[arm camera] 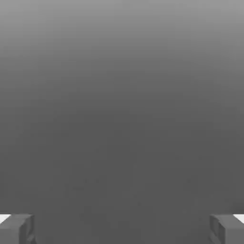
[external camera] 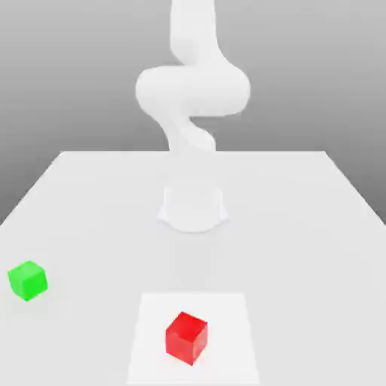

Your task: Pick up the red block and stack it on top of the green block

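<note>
While its gripper (arm camera: 122, 228) is gaping wide and clasping nothing, the white arm (external camera: 192, 90) is towering at the tabletop's (external camera: 301, 226) far side. Nearer the exterior view's camera, the red block (external camera: 186, 338) is sitting on a pale square patch (external camera: 234, 317), with the green block (external camera: 28, 280) lying well apart toward the exterior view's left.
</note>
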Controlling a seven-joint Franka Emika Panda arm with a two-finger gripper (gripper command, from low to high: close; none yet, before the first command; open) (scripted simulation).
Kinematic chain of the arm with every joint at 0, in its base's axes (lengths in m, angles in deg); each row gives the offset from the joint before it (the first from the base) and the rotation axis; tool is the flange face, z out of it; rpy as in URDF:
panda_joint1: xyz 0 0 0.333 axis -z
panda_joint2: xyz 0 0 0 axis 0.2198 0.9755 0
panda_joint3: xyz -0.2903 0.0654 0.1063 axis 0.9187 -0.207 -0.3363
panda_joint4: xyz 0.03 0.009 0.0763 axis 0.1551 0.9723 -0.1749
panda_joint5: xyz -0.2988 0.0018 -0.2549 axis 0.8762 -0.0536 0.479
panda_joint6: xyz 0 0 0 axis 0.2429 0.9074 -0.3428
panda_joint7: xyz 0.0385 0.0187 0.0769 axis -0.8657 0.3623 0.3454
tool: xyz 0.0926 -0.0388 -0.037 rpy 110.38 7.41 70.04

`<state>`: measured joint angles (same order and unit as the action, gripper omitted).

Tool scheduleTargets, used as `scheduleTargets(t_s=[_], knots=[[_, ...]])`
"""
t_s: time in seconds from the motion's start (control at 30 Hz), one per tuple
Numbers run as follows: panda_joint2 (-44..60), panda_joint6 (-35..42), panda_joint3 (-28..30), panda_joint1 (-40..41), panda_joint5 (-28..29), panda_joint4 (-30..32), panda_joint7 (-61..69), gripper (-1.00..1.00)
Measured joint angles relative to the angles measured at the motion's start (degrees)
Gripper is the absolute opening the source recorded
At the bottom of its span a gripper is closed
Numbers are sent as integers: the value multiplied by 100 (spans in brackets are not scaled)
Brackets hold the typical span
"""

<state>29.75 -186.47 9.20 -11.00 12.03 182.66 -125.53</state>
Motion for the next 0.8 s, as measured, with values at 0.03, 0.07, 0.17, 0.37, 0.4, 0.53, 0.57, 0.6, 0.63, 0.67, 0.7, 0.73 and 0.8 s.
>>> scheduleTargets(t_s=[0.03, 0.07, 0.17, 0.37, 0.4, 0.53, 0.57, 0.6, 0.63, 0.67, 0.7, 0.73, 0.8], knots=[[226, -106, -61, 69, 26, 78, -142, 0], [443, -208, -117, 132, 52, 152, -279, 0], [1076, -504, -269, 308, 134, 369, -680, 0], [2329, -1088, -464, 557, 317, 796, -1488, 0], [2538, -1185, -487, 591, 341, 867, -1618, 0], [3368, -1576, -520, 665, 400, 1153, -2111, 0], [3574, -1675, -517, 674, 397, 1224, -2222, 0], [3779, -1773, -515, 682, 384, 1296, -2326, 0], [3983, -1872, -514, 689, 359, 1368, -2420, 0], [4186, -1970, -514, 693, 318, 1439, -2502, 0], [4387, -2070, -517, 684, 265, 1512, -2578, 0], [4588, -2180, -518, 676, 214, 1571, -2640, 0], [4996, -2480, -478, 647, 249, 1575, -2744, 0]])
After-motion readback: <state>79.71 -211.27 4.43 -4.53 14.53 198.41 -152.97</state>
